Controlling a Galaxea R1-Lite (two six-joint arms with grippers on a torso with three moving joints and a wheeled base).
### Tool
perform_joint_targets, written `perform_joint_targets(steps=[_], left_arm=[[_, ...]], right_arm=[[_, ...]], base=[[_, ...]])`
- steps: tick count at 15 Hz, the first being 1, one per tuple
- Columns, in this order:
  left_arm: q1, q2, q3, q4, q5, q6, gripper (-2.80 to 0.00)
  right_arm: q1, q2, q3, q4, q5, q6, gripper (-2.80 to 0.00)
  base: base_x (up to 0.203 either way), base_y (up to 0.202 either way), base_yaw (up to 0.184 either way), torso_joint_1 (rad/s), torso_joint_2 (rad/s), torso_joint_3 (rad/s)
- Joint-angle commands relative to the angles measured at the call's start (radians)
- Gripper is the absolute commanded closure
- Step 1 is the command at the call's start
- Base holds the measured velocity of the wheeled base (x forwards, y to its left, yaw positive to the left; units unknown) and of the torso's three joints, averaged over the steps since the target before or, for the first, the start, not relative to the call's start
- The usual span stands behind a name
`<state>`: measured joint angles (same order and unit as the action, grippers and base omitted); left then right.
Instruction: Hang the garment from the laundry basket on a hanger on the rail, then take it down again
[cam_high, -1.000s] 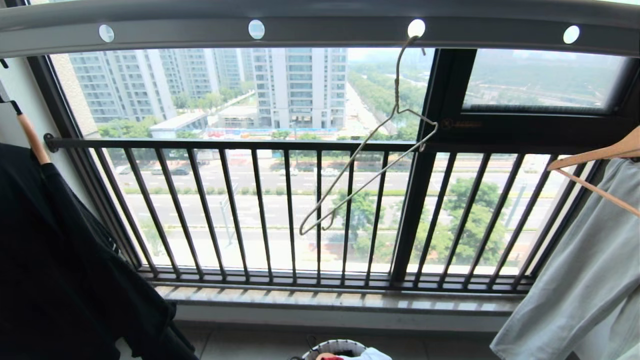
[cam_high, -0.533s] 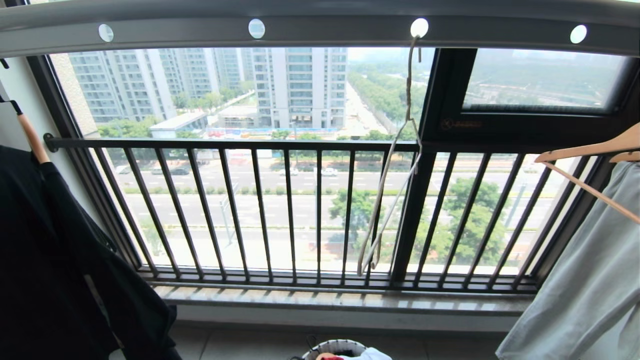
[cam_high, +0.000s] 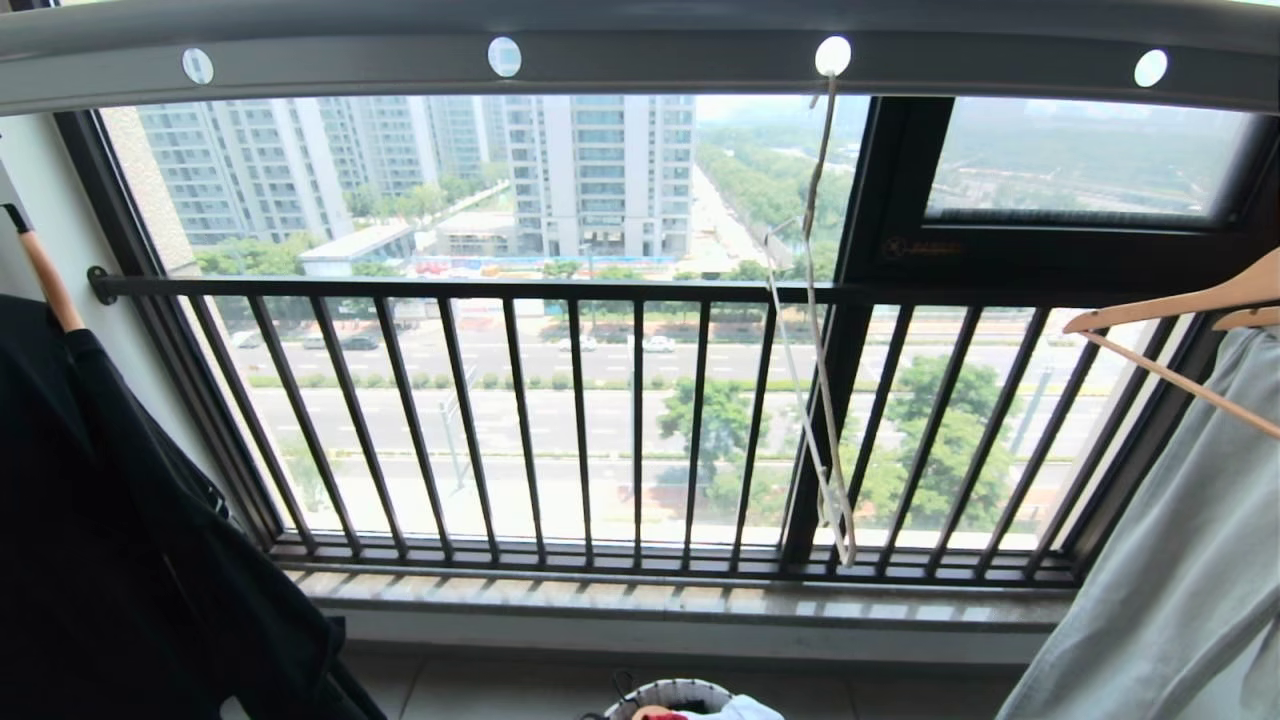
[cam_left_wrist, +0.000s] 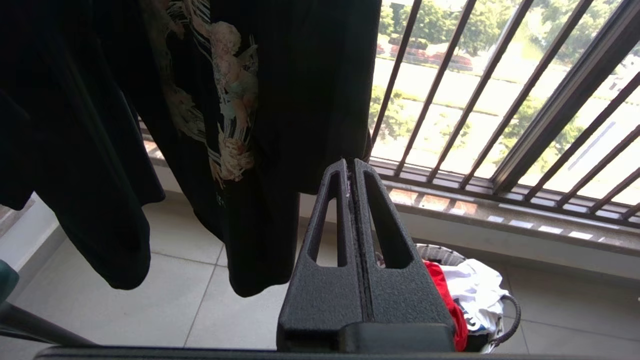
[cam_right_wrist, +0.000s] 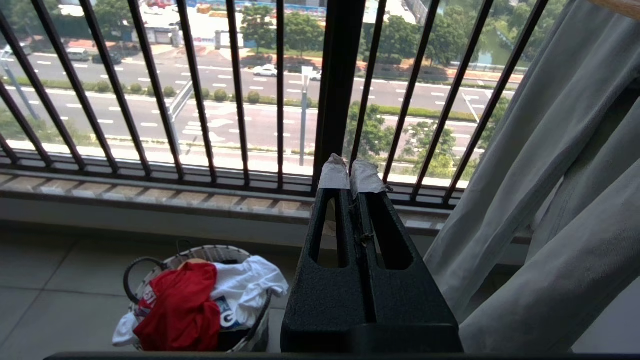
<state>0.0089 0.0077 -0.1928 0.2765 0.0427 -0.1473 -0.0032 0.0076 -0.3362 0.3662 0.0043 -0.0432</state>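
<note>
Red T-shirt (cam_right_wrist: 180, 305) with unreadable white print in laundry basket (cam_right_wrist: 252, 325), wire hanger (cam_high: 815, 330) empty on rail (cam_high: 640, 60), left gripper (cam_left_wrist: 350, 167) and right gripper (cam_right_wrist: 350, 170) closed together, holding nothing

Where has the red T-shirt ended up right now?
The red T-shirt lies crumpled in the laundry basket on the tiled floor below the window railing, beside a white T-shirt. The head view shows only the basket's rim at the bottom edge.

one wire hanger (cam_high: 815, 330), one basket (cam_right_wrist: 200, 300), several shirts
</note>
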Motion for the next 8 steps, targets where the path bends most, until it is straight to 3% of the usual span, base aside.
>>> perform_joint_targets(steps=[1,3,5,8], left_arm=[[0.0,-0.006,0.135,-0.18,0.018,0.053,0.0],[0.0,-0.006,0.193,-0.278,0.016,0.104,0.0],[0.0,-0.006,0.193,-0.277,0.016,0.11,0.0],[0.0,-0.006,0.193,-0.278,0.016,0.099,0.0]], right_arm=[[0.0,-0.008,0.195,-0.227,0.003,-0.005,0.0],[0.0,-0.008,0.329,-0.382,0.008,-0.022,0.0],[0.0,-0.008,0.338,-0.362,0.025,-0.052,0.0],[0.002,-0.008,0.338,-0.365,0.023,-0.015,0.0]], base=[[0.0,0.0,0.0,0.0,0.0,0.0],[0.0,0.0,0.0,0.0,0.0,0.0],[0.0,0.0,0.0,0.0,0.0,0.0],[0.0,0.0,0.0,0.0,0.0,0.0]])
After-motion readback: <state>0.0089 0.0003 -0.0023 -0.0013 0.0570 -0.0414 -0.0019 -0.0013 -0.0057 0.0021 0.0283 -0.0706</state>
